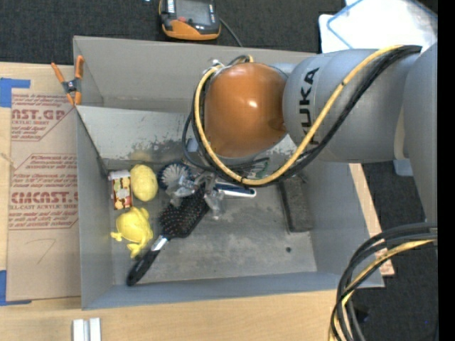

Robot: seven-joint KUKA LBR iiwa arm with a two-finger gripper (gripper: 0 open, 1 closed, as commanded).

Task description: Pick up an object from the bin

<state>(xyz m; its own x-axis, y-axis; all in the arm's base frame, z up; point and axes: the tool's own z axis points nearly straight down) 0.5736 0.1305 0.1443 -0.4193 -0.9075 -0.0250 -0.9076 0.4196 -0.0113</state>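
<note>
- The fingers [202,192] look spread apart to us, with nothing between them, low over the middle of the bin [128,69].
- Just down-left of them we've got a black hairbrush [178,220], head almost under the tips and handle pointing away.
- Right beside them on the left is a little round brush [173,175].
- Further left are a yellow lemon [144,182], a yellow toy frog and a small red-and-white box [119,189].
- Off to their right lies a dark grey block [295,204].
</note>
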